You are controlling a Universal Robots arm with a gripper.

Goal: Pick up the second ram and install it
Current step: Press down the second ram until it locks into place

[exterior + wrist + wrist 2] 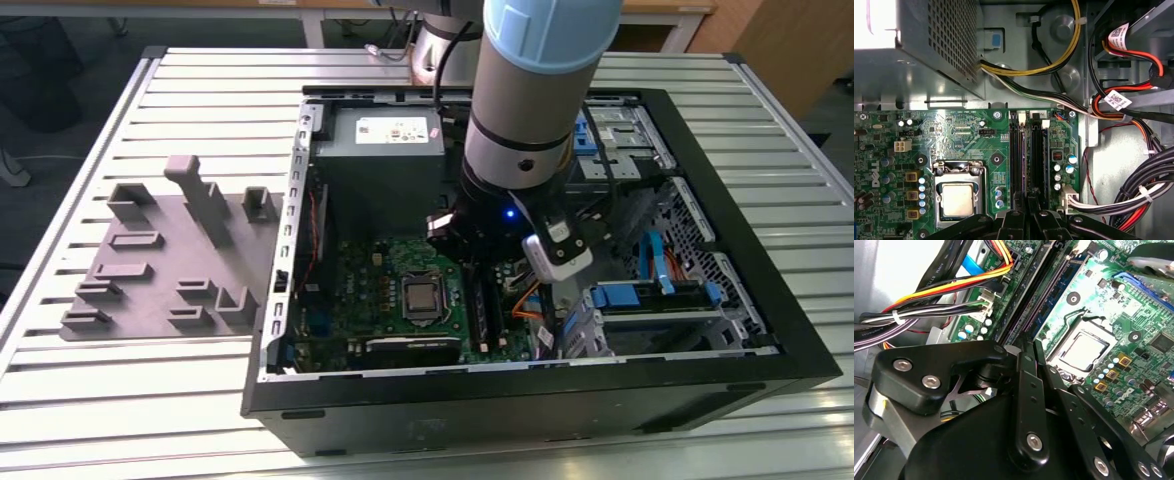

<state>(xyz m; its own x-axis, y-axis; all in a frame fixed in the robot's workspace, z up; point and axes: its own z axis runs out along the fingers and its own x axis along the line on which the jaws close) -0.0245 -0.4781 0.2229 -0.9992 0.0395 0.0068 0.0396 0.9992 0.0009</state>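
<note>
Installing step in hand: claw point(1028, 216) lowered into the computer case point(787, 345), over the memory slots point(1017, 160).

Claw fingers are seen drawn nearly together in both wrist views, judged clamped on the second ram point(1027, 170), a thin dark strip held on edge along the slots beside the processor socket point(958, 197). Whether it is already seated cannot be told. The gray holder point(174, 260) is left well apart on the bench point(160, 420). Seating is judged to call for the strip's edge being lined up with one slot and pressed straight down.
</note>
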